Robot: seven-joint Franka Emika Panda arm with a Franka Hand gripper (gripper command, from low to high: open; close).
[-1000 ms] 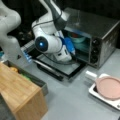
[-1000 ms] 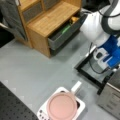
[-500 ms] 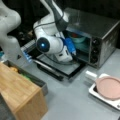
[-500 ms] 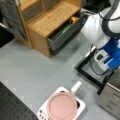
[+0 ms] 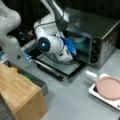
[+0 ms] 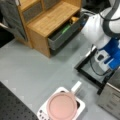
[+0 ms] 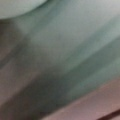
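Gripper (image 5: 75, 55) is reached into the toaster oven (image 5: 100, 37) over its open door (image 5: 62, 68); finger state cannot be told. Teal bowl (image 5: 79, 38) inside: judged rigid, light, slippery; best gripped at rim.

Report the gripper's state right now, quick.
Gripper: reaching into the open toaster oven by the teal bowl; open or closed cannot be told.

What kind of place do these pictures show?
Probably a lab tabletop set up as a mock kitchen: a toaster oven with its door open, a pink pan on a small burner, and a wooden drawer cabinet.
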